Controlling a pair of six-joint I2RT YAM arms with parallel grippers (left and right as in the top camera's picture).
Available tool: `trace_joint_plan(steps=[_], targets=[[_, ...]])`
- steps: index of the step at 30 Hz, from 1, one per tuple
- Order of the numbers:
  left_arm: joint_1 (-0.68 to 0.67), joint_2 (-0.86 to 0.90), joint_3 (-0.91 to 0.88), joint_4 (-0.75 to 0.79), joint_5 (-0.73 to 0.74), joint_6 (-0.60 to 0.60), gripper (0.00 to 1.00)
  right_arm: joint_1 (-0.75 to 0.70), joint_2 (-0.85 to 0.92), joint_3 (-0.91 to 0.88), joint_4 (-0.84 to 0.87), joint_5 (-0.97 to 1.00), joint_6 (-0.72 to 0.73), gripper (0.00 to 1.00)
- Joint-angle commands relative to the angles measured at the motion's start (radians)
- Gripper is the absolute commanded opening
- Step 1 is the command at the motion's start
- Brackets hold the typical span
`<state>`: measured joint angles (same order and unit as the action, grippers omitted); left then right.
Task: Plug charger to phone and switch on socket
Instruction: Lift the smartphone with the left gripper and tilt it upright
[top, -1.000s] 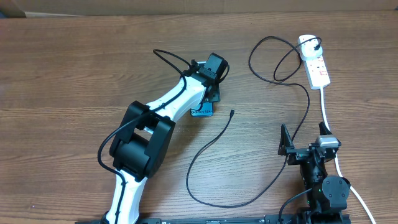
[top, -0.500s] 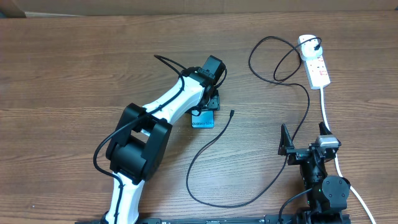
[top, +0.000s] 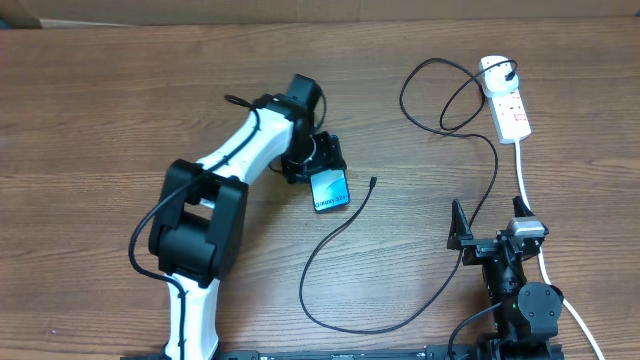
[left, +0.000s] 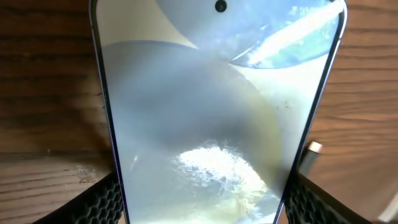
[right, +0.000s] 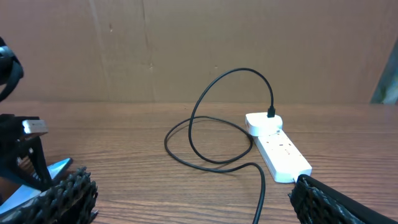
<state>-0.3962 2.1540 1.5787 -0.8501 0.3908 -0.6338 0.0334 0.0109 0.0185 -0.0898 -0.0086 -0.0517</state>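
Observation:
The phone (top: 331, 189) is held tilted just off the table, its light blue screen up. In the left wrist view the phone (left: 205, 106) fills the frame. My left gripper (top: 318, 163) is shut on the phone's lower end, and its fingers (left: 199, 208) press both long edges. The charger (top: 345, 225) runs as a thin black cable from its plug in the socket (top: 508, 103) to a loose tip (top: 373, 181) just right of the phone. My right gripper (top: 488, 236) is open and empty near the front right. It (right: 199, 205) faces the socket (right: 278, 147).
The socket's thick white cord (top: 527, 185) runs down past my right arm. The charger cable loops (top: 440, 95) left of the socket and sweeps in a wide curve (top: 340, 320) toward the front edge. A brown cardboard wall (right: 186, 43) stands at the back.
My left arm has swung left and turned. The phone has come out from under it, moved a little toward the front and rotated. The right arm has not moved.

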Motion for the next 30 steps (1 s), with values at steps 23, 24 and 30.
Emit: trace_joint_plan(steps=[23,24,30], targets=[[0.166,-0.038,-0.003,0.07,0.991,-0.271,0.69,0.005,-0.008,-0.011,0.006,0.003,0.002,1.0],[0.169,-0.038,-0.003,0.07,1.008,-0.305,0.69,0.005,-0.008,-0.011,0.006,0.003,0.002,1.0],[0.205,-0.038,-0.003,0.107,1.108,-0.43,0.7,0.005,-0.008,-0.011,0.006,0.003,0.002,1.0]])
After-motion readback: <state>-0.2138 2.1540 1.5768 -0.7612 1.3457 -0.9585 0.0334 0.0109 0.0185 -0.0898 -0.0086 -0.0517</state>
